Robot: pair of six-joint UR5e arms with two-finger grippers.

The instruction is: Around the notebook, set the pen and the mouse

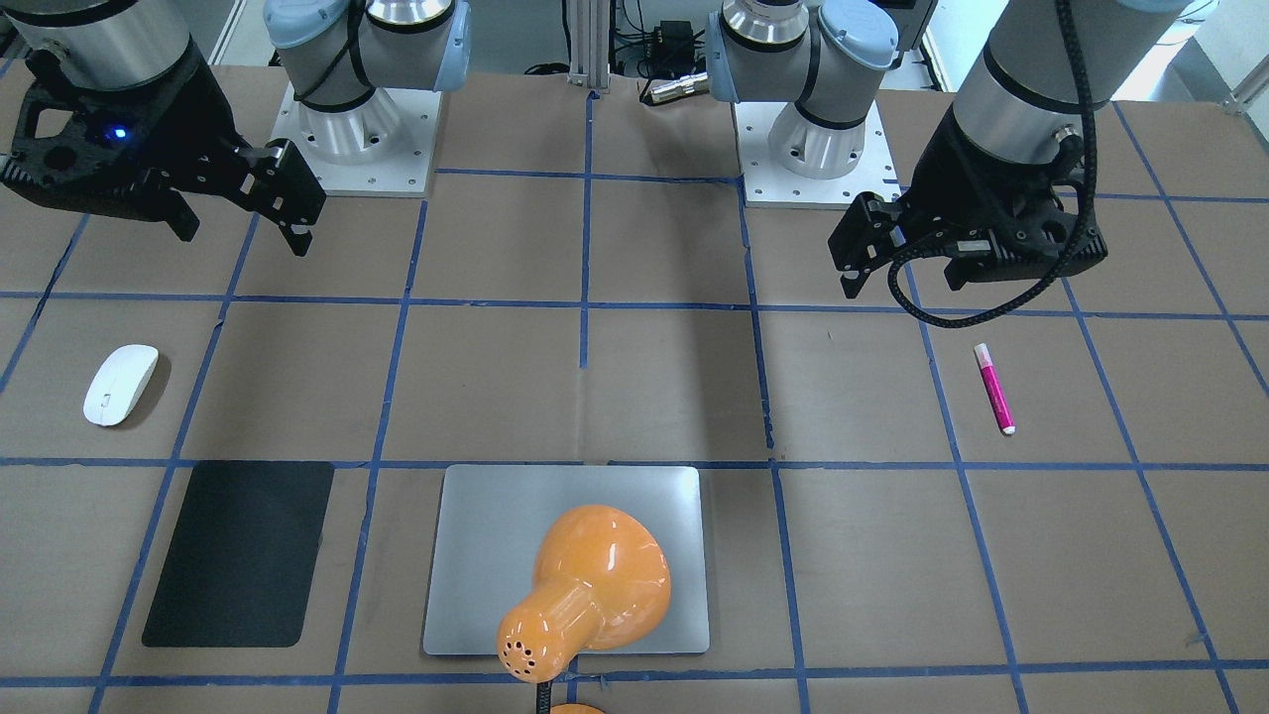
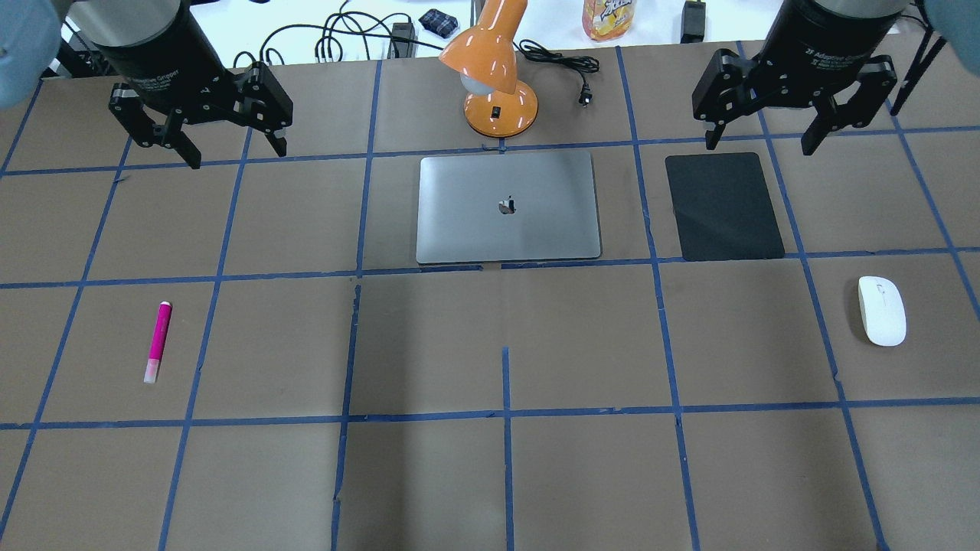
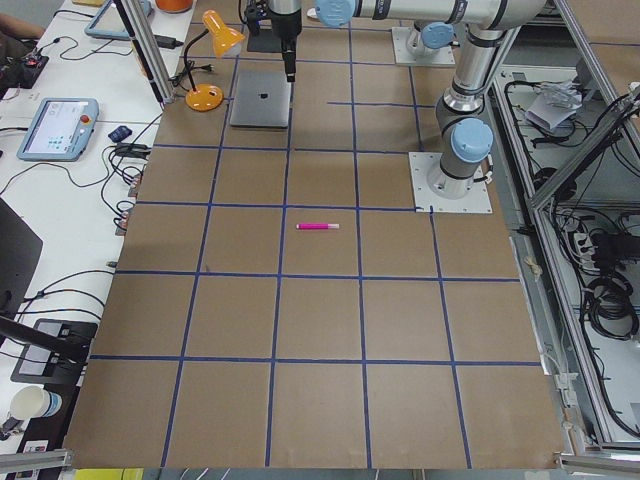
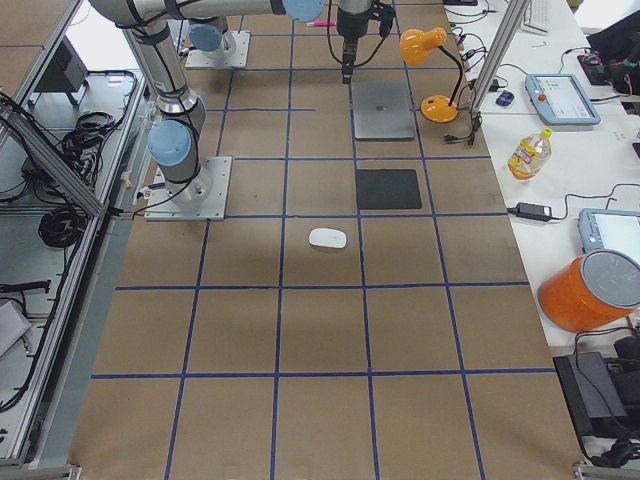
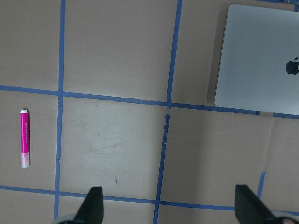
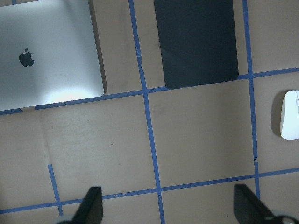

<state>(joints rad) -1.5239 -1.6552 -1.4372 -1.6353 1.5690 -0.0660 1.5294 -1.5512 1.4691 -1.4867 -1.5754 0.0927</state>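
The silver-grey notebook [image 2: 507, 207] lies closed at the table's far middle. The magenta pen [image 2: 158, 341] lies on the left side, nearer the robot, and appears again in the left wrist view [image 5: 24, 138]. On the right side rests the white mouse [image 2: 881, 311], seen at the edge of the right wrist view [image 6: 290, 121]. My left gripper [image 2: 236, 153] hangs open high over the left side, nearer the middle than the pen. My right gripper [image 2: 759, 144] hangs open over the right side, nearer the middle than the mouse. Both hold nothing.
A matte black mat [image 2: 723, 205] lies right of the notebook, between it and the mouse. An orange desk lamp [image 2: 494, 76] stands just behind the notebook, its head leaning over it [image 1: 585, 595]. Blue tape lines grid the brown tabletop.
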